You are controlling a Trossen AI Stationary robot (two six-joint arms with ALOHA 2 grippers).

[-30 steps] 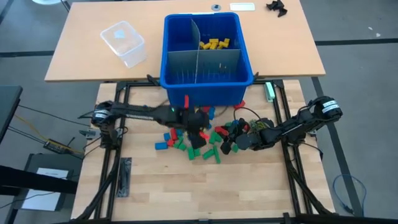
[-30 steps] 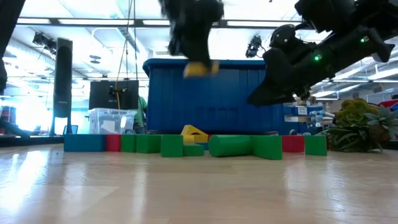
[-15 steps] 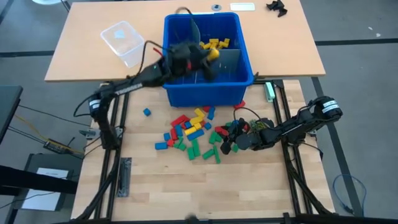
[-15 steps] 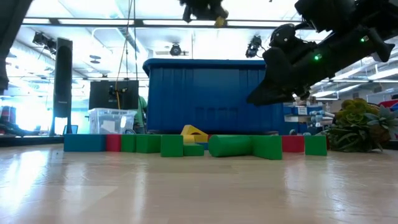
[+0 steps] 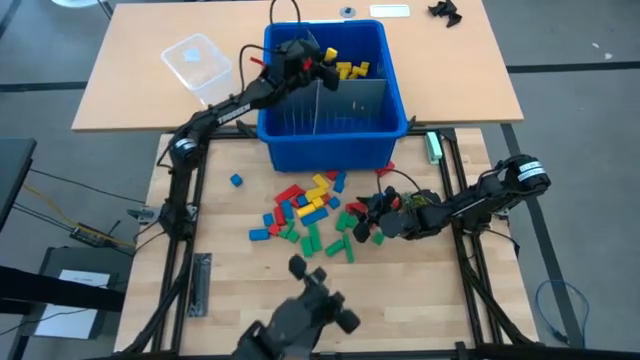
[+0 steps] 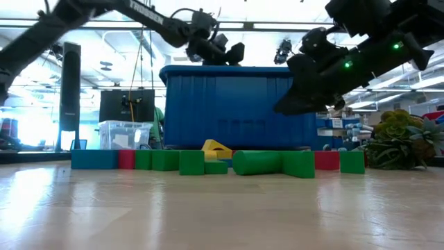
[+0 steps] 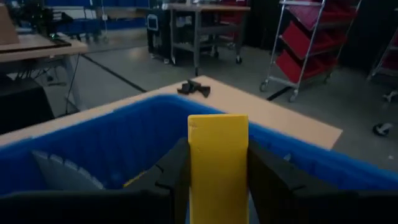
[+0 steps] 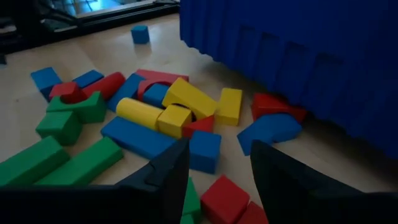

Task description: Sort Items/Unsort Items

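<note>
My left gripper reaches over the blue bin near its upright grey divider and is shut on a yellow block. More yellow blocks lie in the bin's far right compartment. A pile of red, yellow, green and blue blocks lies on the wooden table in front of the bin. My right gripper hovers low at the pile's right end. It is open, with nothing between its fingers. My left gripper pinches the yellow block by its two opposite long sides between the two fingers. The fingers come in about level from the table's left. The block's flat face shows between them and its end sticks out past them. It is lifted clear above the bin.
A clear plastic container stands on the far table left of the bin. One blue block lies apart at the left. A dark jointed object shows at the table's near edge. Bare wood lies near the front.
My left gripper has risen from the pile with the yellow block. It has swung toward the far edge and tipped up to about level over the bin. A dark jointed object has come into the high view at the near edge.
</note>
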